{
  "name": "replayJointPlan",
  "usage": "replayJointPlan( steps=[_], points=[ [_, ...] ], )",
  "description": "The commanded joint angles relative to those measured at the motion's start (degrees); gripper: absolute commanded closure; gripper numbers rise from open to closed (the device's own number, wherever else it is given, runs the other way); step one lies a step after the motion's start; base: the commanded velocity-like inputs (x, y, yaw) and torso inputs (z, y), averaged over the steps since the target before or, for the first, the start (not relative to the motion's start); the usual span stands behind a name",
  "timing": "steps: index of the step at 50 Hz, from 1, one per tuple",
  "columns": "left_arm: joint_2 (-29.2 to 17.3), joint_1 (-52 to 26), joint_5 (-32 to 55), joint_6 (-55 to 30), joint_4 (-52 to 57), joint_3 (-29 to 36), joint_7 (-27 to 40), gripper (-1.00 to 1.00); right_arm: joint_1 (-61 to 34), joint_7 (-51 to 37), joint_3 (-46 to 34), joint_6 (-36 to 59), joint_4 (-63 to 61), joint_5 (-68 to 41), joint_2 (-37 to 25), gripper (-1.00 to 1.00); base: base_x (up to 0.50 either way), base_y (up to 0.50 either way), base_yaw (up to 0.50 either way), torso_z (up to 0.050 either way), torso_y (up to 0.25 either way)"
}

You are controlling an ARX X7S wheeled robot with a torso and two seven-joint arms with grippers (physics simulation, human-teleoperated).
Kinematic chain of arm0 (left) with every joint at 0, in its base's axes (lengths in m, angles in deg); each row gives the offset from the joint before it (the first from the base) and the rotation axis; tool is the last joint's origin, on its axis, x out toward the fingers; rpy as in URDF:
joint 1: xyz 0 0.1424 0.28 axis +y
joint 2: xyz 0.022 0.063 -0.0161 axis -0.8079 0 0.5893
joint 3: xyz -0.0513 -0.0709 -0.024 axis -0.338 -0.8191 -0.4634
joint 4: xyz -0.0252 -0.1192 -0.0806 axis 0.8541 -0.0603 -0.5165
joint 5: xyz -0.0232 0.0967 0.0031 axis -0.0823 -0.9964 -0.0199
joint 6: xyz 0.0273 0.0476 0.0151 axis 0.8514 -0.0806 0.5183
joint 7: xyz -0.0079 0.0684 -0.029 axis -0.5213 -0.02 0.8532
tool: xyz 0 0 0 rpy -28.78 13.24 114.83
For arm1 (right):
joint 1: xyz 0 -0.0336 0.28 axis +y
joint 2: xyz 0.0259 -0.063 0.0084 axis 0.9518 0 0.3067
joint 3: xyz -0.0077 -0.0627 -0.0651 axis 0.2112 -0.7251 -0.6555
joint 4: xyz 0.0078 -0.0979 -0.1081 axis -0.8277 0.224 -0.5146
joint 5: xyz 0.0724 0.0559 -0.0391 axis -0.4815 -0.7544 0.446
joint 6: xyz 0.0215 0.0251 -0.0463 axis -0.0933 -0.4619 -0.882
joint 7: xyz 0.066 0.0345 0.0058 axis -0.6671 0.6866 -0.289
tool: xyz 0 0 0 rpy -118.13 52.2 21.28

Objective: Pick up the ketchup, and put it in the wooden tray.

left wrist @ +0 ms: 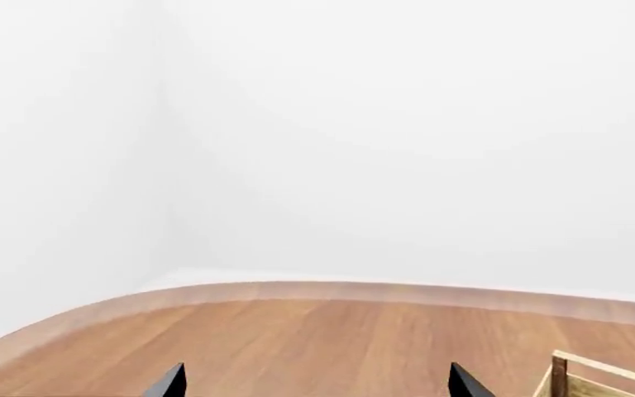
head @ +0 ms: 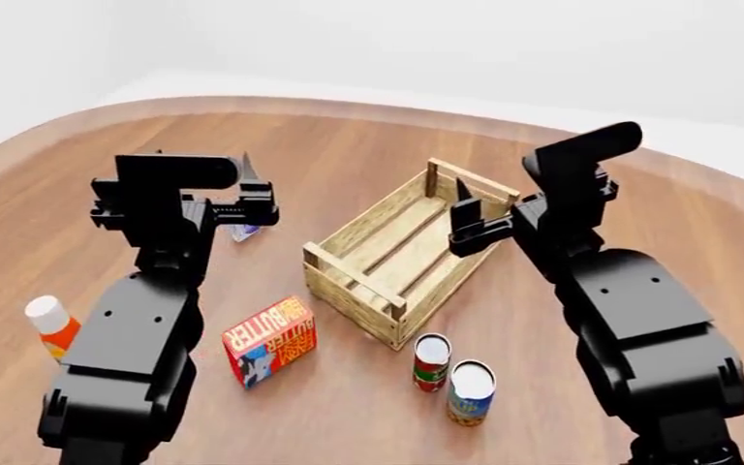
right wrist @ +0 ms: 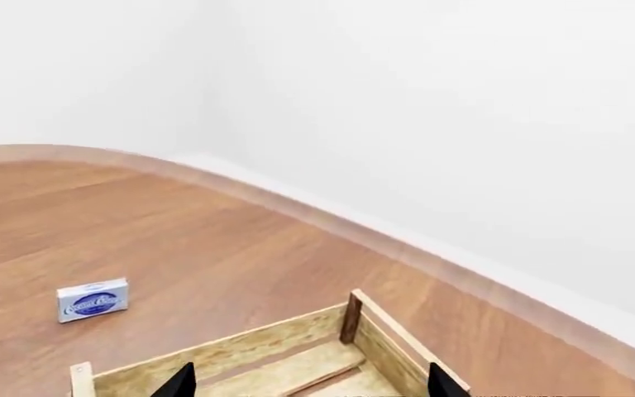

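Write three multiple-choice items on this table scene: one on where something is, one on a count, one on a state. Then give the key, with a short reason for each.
1. Where is the ketchup?
A. In the wooden tray
B. On the table by the left arm, away from the tray
C. Between the cans

2. How many cans stand near the tray?
A. One
B. Two
C. Four

3. What is in the tray?
A. Nothing
B. The butter box
C. A can

Key: 1 B, the head view shows it at the table's left side. 2 B, a red-labelled can and a second can. 3 A, only bare slats show.
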State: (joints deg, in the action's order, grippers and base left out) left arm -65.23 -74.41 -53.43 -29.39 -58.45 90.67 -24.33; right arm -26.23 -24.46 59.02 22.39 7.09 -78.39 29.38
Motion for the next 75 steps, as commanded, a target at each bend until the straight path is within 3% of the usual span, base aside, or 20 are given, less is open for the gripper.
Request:
replayJointPlan(
  steps=[1, 28, 43, 59, 75],
  points=[
    [-0.4, -0.3, 0.4, -0.2, -0.2, 0.1, 0.3, -1.00, -0.5, -0.2, -1.5, 0.9, 0.2, 0.6, -0.2, -1.00, 0.00, 0.00, 0.00, 0.000, 0.000],
    [-1.0, 0.4, 1.6, 0.1, 0.1, 0.1, 0.9, -1.00, 0.0, -0.6, -1.2, 1.7, -0.9, -0.5, -0.4, -1.00, 0.39, 0.10, 0.00, 0.000, 0.001],
    [-5.2, 3.9, 6.2, -7.8, 13.6, -3.1, -0.1, -1.00, 2.6, -1.2, -0.7, 4.5, -6.5, -1.8, -1.7, -1.00, 0.00, 0.00, 0.00, 0.000, 0.000],
    [-14.2, 13.5, 11.7, -23.4, 33.7, -17.0, 3.3, -1.00, 4.5, -0.5, -0.6, 4.8, -8.7, -2.9, -2.7, -1.00, 0.00, 0.00, 0.00, 0.000, 0.000],
    [-20.2, 19.8, 18.1, -39.7, 42.8, -33.1, 3.1, -1.00, 3.1, -0.3, -1.8, 3.7, -6.7, -2.5, -2.3, -1.00, 0.00, 0.00, 0.00, 0.000, 0.000]
  ],
)
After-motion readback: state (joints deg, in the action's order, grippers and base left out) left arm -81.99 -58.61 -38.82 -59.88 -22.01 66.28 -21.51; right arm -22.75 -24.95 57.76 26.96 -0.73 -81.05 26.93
